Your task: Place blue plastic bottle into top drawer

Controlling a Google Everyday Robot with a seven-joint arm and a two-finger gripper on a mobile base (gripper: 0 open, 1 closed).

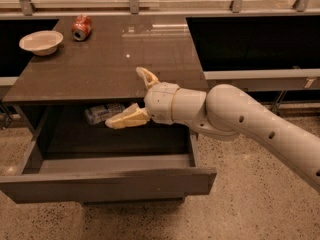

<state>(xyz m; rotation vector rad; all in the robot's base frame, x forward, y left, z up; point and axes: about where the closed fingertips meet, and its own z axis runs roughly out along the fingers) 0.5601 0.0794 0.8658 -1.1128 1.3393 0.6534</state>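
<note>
The blue plastic bottle [103,112] lies on its side inside the open top drawer [107,184], near the drawer's back, partly under the table's front edge. My gripper [128,98] is just right of the bottle, over the drawer at the table's edge. It is open and empty: one finger points up over the tabletop, the other points left toward the bottle. The drawer is pulled far out, its grey front panel nearest the camera.
A dark brown table [110,59] carries a white bowl [41,42] at its far left and a crushed red soda can [81,27] beside it. Dark side shelves flank the table. My white arm [250,129] reaches in from the right.
</note>
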